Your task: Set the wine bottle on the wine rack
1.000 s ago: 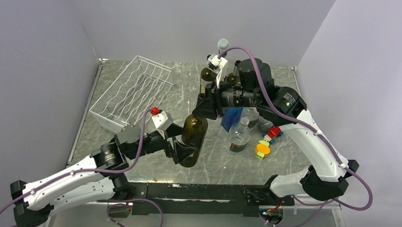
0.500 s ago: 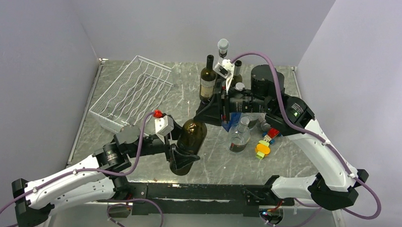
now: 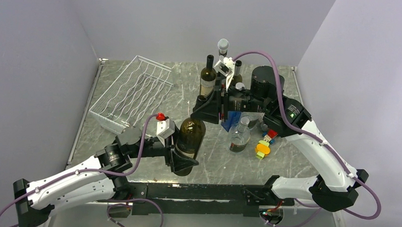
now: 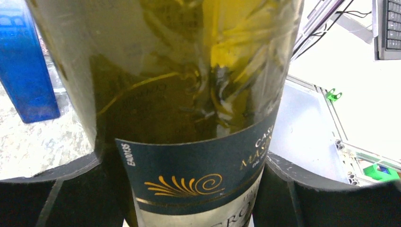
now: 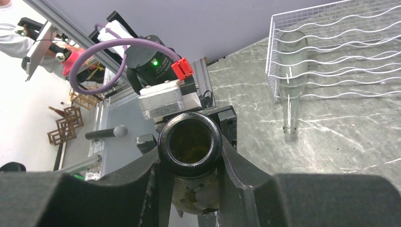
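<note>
Over the table (image 3: 217, 164), the left gripper (image 3: 183, 158) is clamping the wine bottle (image 3: 190, 136) by its body, the right gripper (image 3: 206, 106) by its neck, seemingly holding it clear; the right should be about to let go while the left keeps hold of the bottle.

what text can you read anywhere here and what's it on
"CAS", cut off: dark label of the wine bottle
"MAS", cut off: same label, line below
"GRO", cropped, uncertain: its pale lower band
Small vertical print at the label's left edge: too blurred
Nothing else legible
</note>
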{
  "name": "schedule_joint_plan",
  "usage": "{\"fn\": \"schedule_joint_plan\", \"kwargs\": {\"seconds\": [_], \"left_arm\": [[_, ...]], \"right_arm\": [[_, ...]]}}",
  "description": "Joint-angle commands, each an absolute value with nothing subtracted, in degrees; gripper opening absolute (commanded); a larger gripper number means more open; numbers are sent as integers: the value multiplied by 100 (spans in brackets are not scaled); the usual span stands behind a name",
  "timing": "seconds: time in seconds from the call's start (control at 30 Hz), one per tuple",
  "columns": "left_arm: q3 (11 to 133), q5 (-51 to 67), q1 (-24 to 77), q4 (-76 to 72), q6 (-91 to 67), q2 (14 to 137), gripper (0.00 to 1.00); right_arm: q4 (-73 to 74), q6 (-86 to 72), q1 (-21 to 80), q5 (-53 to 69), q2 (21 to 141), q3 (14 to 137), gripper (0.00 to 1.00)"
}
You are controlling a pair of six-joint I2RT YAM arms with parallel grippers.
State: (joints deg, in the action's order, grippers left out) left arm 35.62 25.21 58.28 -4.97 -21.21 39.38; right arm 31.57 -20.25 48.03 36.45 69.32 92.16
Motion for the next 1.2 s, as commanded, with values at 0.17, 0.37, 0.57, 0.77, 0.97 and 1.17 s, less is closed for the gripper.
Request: {"fn": "schedule_joint_plan", "kwargs": {"seconds": [0.17,0.37,0.57,0.77,0.97,1.17], "left_arm": [[4082,1670,5841,232,-1202,3827,1],[4554,608,5840,1063,-141,4031,1],[4766,564,5845,1471,1218,4234,1],[4522,800,5854,1602,2629,3915,1],[4790,818,5862,2461,3718,4068,1],[4987,483,5871,2877,4306,4282,1]], "right_arm": [[2823,-2411,4817,3257,6526,9140,23],[3085,-2085,4818,1846,6127,8665,87],[3483,-1927,4808,966,5861,8754,92],[4366,-1689,4808,751,5986,9103,91],[5072,-1257,4808,1374,6354,9277,88],[5428,-868,4844,2210,6865,9406,81]]}}
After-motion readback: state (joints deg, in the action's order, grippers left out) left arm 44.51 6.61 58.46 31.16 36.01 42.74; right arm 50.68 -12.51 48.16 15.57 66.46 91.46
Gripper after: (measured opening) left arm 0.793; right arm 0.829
